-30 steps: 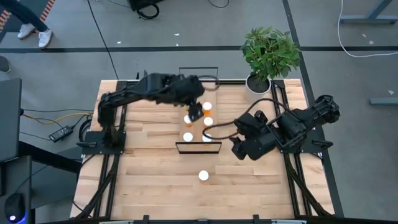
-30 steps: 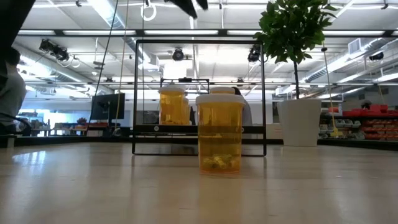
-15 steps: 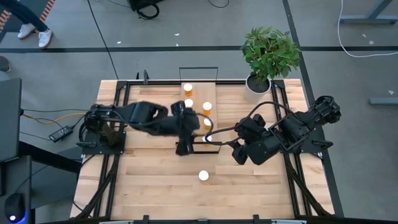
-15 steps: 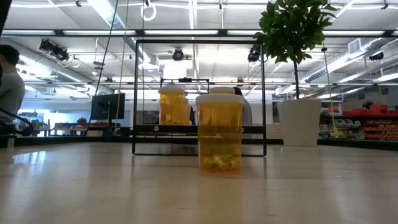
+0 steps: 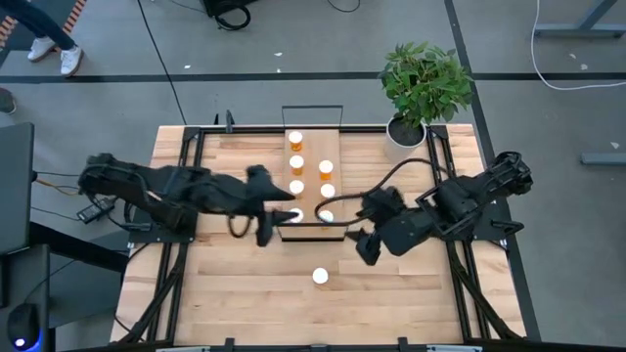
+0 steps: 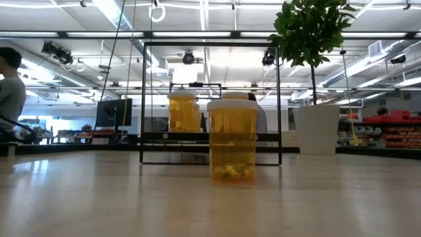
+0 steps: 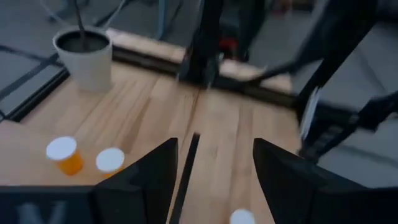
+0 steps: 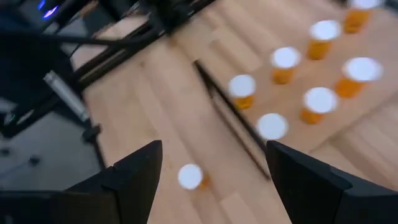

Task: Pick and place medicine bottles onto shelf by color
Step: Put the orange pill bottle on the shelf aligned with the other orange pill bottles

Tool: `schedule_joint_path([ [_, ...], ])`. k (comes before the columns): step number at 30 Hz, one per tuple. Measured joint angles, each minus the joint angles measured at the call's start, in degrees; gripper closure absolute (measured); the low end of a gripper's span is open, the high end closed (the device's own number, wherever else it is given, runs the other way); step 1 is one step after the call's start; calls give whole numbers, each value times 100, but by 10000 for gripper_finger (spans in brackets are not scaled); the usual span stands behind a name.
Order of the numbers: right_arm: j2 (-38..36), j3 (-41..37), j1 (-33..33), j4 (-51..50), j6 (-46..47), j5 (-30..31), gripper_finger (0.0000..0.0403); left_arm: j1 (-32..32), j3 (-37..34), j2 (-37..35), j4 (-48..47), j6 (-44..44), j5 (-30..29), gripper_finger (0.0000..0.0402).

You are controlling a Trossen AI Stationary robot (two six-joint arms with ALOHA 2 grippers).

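Observation:
The shelf is a pale board lying lengthwise at the table's far middle. Several white-capped medicine bottles stand on it in two rows. One orange bottle stands alone on the tabletop nearer the front edge; in the low view this orange bottle stands upright before the shelf's black frame. My left gripper is open and empty just left of the shelf's near end. My right gripper is open and empty to the right of that end, beyond the lone bottle.
A potted plant in a white pot stands at the table's far right corner, beside the shelf's far end. It also shows in the left wrist view. Bare wood lies to the left and right of the lone bottle.
My left gripper has drawn back from above the shelf's bottles, going toward the table's near edge, and has uncovered the two far bottles. My right gripper has gone a little toward the table's left and near edges, toward the lone bottle.

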Motion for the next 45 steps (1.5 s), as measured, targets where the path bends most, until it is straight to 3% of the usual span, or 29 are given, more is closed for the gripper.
schedule_joint_path([
  [5, 290, 0, -297, 402, -869, -720, 109, -2, -798, -714, 845, -232, -28, 183],
  [9, 604, 0, -519, 716, -1714, -1491, 109, -10, -1085, -878, 839, -502, -34, 189],
  [13, 956, 0, -521, 907, -2396, -1887, 109, -156, -1154, -882, 837, -523, -50, 194],
  [19, 1546, 0, -288, 1113, -2708, -2042, 100, -445, -1154, -916, 826, -399, -51, 196],
  [24, 1973, -2, -132, 1103, -2749, -1720, 87, -616, -1148, -1095, 834, -368, -68, 201],
  [35, 2819, -2, -208, 1512, -2699, -2024, 53, -687, -1145, -1336, 795, -399, -74, 218],
  [45, 3207, -15, -338, 1390, -2510, -2026, 50, -686, -1145, -1335, 648, -399, -74, 219],
])
